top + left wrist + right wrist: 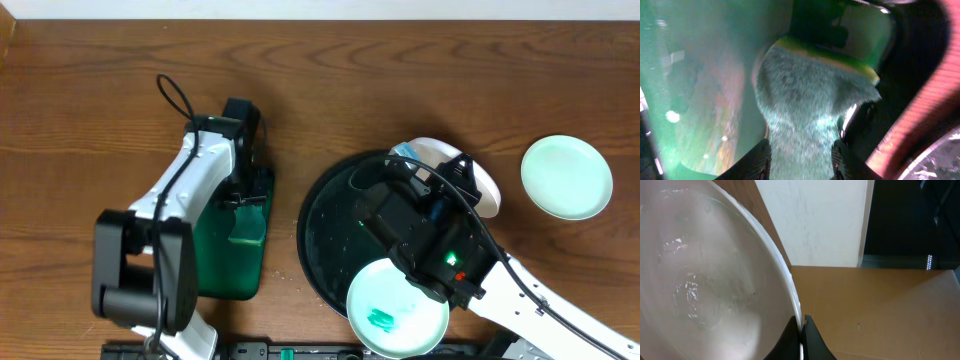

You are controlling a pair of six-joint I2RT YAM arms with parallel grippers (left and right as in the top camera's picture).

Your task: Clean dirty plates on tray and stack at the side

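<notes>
Two plates matter to the right tool (801, 330), and only one is in it. Its fingers are pressed together on the rim of the held plate (705, 280), a thin pinch at the edge. The wet, smear-free face is turned toward the wrist camera, and the rest of the disc reaches up and away from the tips. From above, this plate hangs over the far right rim of the black tray (320, 235), partly hidden under the arm; how steeply it tilts I cannot tell.

Outward from there, the pale plate (566, 177) lies flat on the bare table (400, 70), well apart to the right and at about the same depth. The carry to the side therefore looks like a plain sideways sweep to the robot's right, away from the tray. A round plate has no long axis to line up. What counts, I judge, is bringing it level and centred over the pale one before letting go. The right arm is plainly the nearer one for that.

The smeared plate (397, 308), with teal marks at its centre, sits at the near rim of the black tray, just beside the right arm. Across the tray, the left tool (801, 160) pinches a sponge (810, 95) over the green tray (235, 265), well apart from every plate.
</notes>
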